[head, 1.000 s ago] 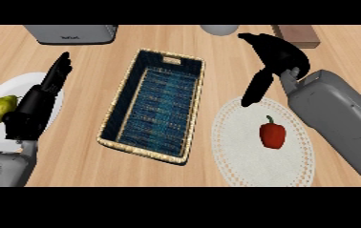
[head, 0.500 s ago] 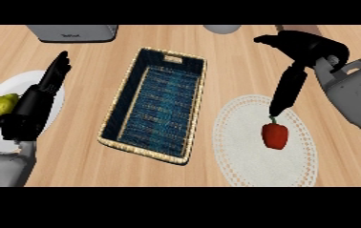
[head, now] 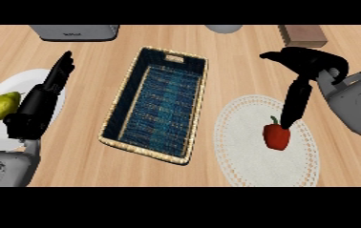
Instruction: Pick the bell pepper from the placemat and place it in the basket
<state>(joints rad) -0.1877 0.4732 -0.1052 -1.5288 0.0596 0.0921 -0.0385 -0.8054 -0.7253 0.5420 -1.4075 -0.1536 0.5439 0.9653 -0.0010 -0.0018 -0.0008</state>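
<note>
We see our right hand [head: 304, 74] with straight, spread fingers reaching down to the bell pepper [head: 276, 136], fingertips at its stem (on the white placemat [head: 243, 141]). The basket [head: 156, 103] sits to its left; our left hand [head: 44, 98] rests open.

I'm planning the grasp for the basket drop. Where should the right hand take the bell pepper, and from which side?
Probably round the bell pepper body, coming from above. It stands upright on the placemat with its stem on top, and the right hand already has straight fingers reaching down beside the stem. The rounded sides give fingers and thumb opposing surfaces.
</note>
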